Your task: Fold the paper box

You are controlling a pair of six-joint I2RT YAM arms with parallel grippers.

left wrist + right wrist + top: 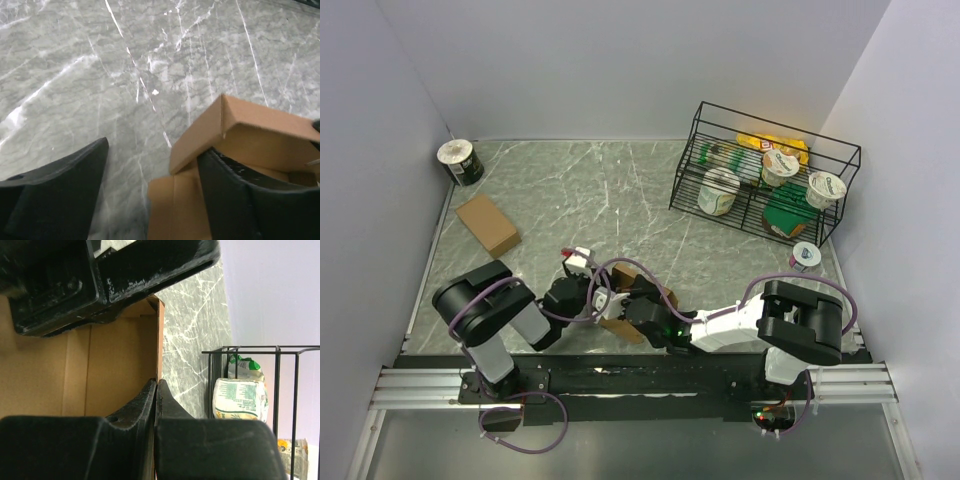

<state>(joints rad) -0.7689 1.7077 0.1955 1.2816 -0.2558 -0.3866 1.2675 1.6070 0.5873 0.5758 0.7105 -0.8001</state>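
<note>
Half-built, the paper box (240, 125) sits at 6 o'clock on the marbled worktop (620, 190), just ahead of the arm bases and between both end effectors. We see one wall standing with a flap bent over it. Another panel lies flat on the stone at the box's 7 o'clock. We judge the folding begun but unfinished, with sides left to raise and tabs left to tuck.

The right end effector (156, 387) is pinched on the thin edge of a box wall. The left end effector (154, 150) gapes wide, one finger inside the box, gripping nothing.

A second cardboard box (488, 224) lies at 9 o'clock, unmarked. The wire rack (780, 127) at 2 o'clock holds cups (780, 165) with reddish-brown-printed lids and a packet (235, 399), but we can read no lettering on any of them.
</note>
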